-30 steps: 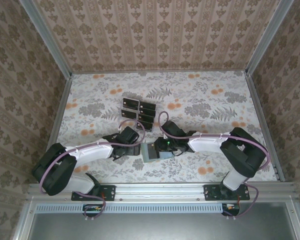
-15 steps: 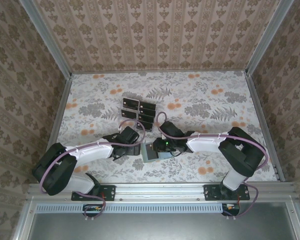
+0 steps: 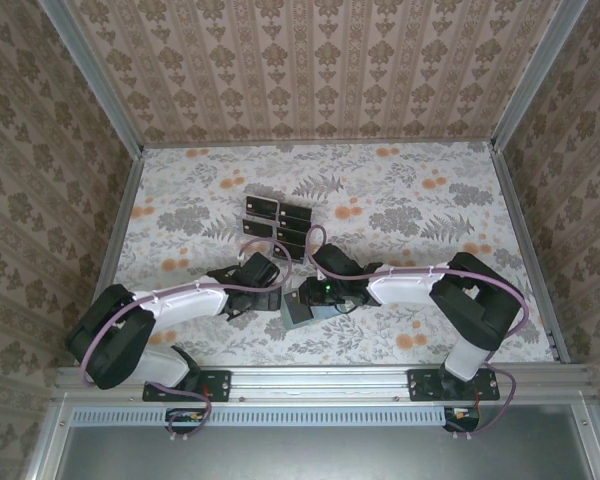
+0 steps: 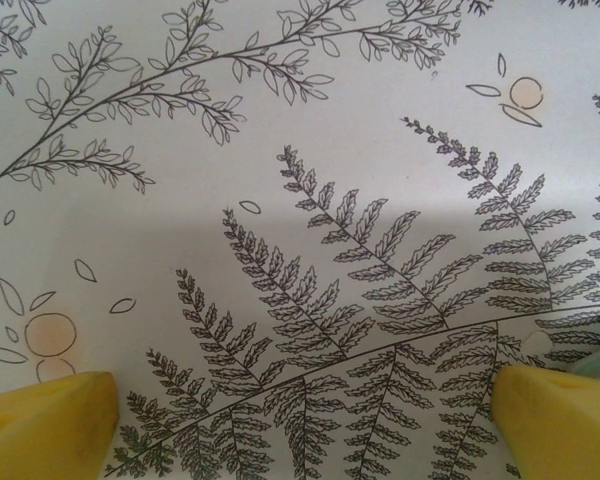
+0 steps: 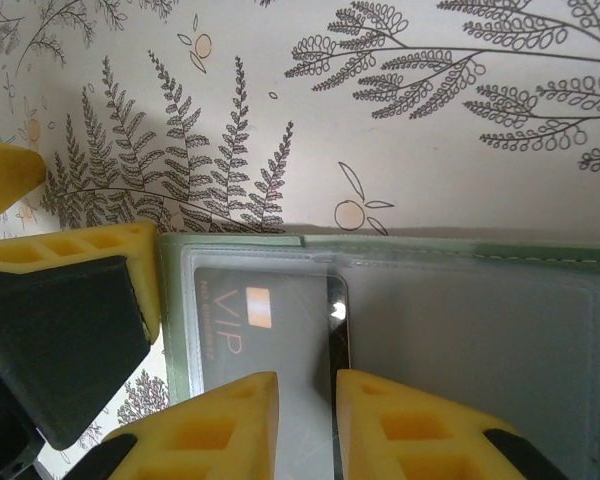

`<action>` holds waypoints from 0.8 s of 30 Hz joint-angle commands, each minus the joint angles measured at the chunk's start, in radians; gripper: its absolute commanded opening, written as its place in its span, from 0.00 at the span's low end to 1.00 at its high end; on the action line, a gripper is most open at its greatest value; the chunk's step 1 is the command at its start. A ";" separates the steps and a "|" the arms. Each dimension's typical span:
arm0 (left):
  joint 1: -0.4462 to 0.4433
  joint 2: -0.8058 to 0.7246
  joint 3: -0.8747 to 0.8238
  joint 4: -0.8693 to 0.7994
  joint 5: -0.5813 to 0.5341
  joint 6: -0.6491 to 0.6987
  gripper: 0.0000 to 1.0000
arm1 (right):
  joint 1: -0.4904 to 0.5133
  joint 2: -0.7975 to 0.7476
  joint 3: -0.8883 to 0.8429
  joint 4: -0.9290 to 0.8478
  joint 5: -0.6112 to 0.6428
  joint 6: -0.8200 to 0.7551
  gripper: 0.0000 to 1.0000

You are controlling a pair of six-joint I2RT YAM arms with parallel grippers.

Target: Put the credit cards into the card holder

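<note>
Spreading wide over the bare fern-printed surface (image 4: pixel 310 200), the left arm's fingers (image 4: pixel 50 425) hold nothing. The pale edge of the flat grey-green card holder (image 5: pixel 480 340) lies just off their right tip. In the right wrist view one left finger sits against the holder's left rim. Inside the holder's left pocket, beneath a clear window, lies a thin black rectangular card (image 5: pixel 250 320) marked VIP, its long axis apparently pointing back toward the right wrist. The card's right edge runs straight into the narrow slit between the right arm's fingers (image 5: pixel 220 425), which look clenched on it, so the right arm is the one placed to push it deeper. More loose black cards (image 3: pixel 278 222) lie farther out, close together. Since a second ago the right arm and holder have slid leftward toward the left fingers, which hardly moved.
</note>
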 commanded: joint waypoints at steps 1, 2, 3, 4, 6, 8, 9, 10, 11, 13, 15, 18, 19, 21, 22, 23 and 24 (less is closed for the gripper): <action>-0.004 0.064 -0.009 0.078 0.061 0.016 1.00 | 0.009 -0.005 0.023 -0.002 -0.028 0.012 0.25; -0.005 0.061 -0.007 0.074 0.060 0.016 1.00 | 0.009 -0.017 0.023 -0.013 -0.022 0.007 0.25; -0.004 0.057 -0.006 0.069 0.059 0.015 1.00 | 0.008 -0.028 0.022 -0.022 -0.016 0.004 0.26; -0.004 0.049 -0.006 0.063 0.058 0.015 1.00 | 0.007 -0.044 0.020 -0.033 -0.007 -0.001 0.26; -0.005 0.019 -0.012 0.048 0.055 0.008 1.00 | 0.008 -0.077 0.012 -0.055 0.007 -0.011 0.27; -0.006 -0.019 -0.023 0.033 0.050 0.000 1.00 | 0.007 -0.104 -0.001 -0.069 0.018 -0.016 0.27; -0.007 -0.038 -0.029 0.026 0.050 -0.002 1.00 | 0.008 -0.115 -0.009 -0.072 0.023 -0.017 0.27; -0.007 -0.055 -0.032 0.017 0.051 -0.008 1.00 | 0.007 -0.124 -0.016 -0.078 0.027 -0.019 0.27; -0.008 -0.072 -0.038 0.008 0.052 -0.014 1.00 | 0.008 -0.131 -0.023 -0.082 0.029 -0.020 0.27; -0.013 -0.103 -0.051 -0.006 0.062 -0.023 1.00 | 0.007 -0.137 -0.037 -0.081 0.031 -0.018 0.27; -0.022 -0.126 -0.060 -0.021 0.067 -0.033 1.00 | 0.007 -0.142 -0.051 -0.077 0.026 -0.014 0.27; -0.038 -0.148 -0.069 -0.032 0.068 -0.047 1.00 | 0.010 -0.138 -0.060 -0.069 0.022 -0.009 0.27; -0.044 -0.151 -0.071 -0.034 0.067 -0.054 1.00 | 0.010 -0.137 -0.064 -0.066 0.020 -0.008 0.27; -0.051 -0.147 -0.074 -0.032 0.062 -0.062 1.00 | 0.010 -0.129 -0.067 -0.061 0.016 -0.006 0.27; -0.056 -0.143 -0.075 -0.028 0.060 -0.066 1.00 | 0.009 -0.125 -0.067 -0.057 0.013 -0.004 0.27; -0.058 -0.138 -0.075 -0.024 0.058 -0.070 1.00 | 0.010 -0.120 -0.067 -0.054 0.012 -0.003 0.26; -0.062 -0.132 -0.075 -0.023 0.054 -0.072 1.00 | 0.011 -0.116 -0.068 -0.051 0.009 -0.002 0.26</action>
